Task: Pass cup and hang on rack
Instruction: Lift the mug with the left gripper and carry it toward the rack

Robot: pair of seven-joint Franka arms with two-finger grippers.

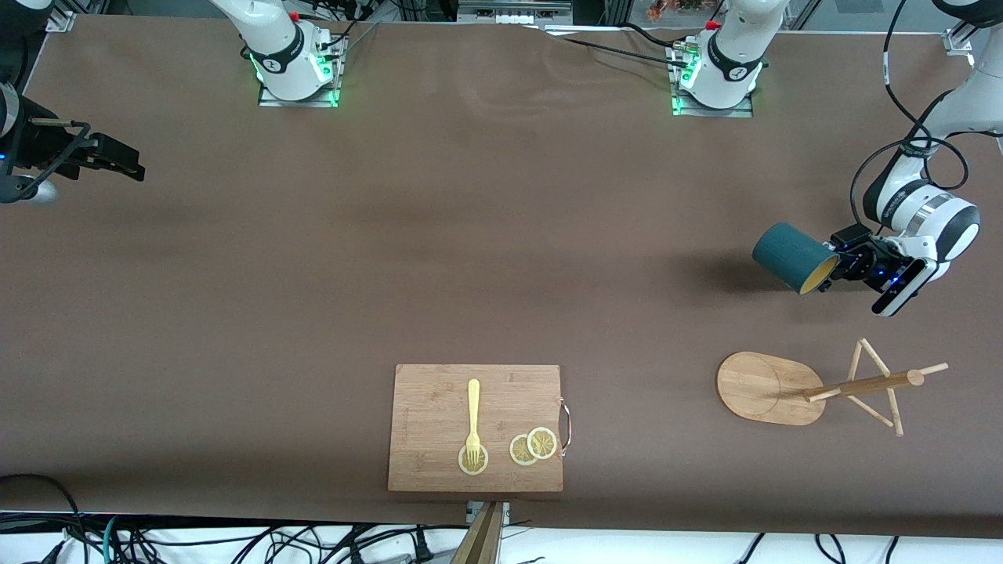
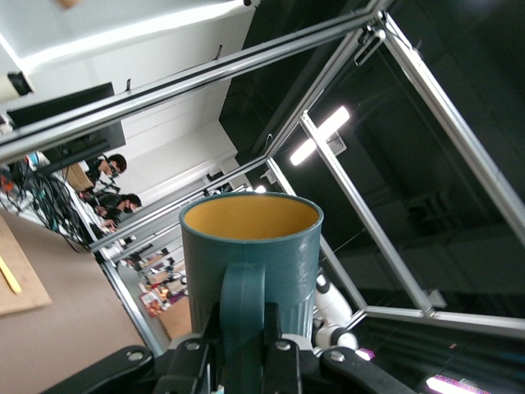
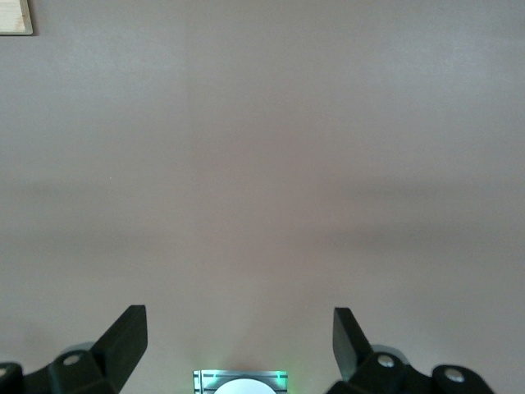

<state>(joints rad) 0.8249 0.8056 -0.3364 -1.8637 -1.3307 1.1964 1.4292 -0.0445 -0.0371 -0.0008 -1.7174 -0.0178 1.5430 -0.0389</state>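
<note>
The dark teal cup (image 1: 793,257) with a yellowish-tan inside is held in the air, tipped on its side, by my left gripper (image 1: 838,266). It hangs over bare table at the left arm's end, apart from the rack. In the left wrist view the gripper (image 2: 244,361) is shut on the handle of the cup (image 2: 250,246). The light wooden rack (image 1: 764,388) stands on the table with its pole and pegs (image 1: 878,384) bare. My right gripper (image 1: 117,160) waits open and empty at the right arm's end; it also shows open in the right wrist view (image 3: 239,332).
A wooden cutting board (image 1: 423,439) lies near the table's front edge, with a yellow fork (image 1: 473,415) and lemon slices (image 1: 534,446) on it. Its corner shows in the right wrist view (image 3: 15,16). The arm bases (image 1: 294,66) stand along the table's back edge.
</note>
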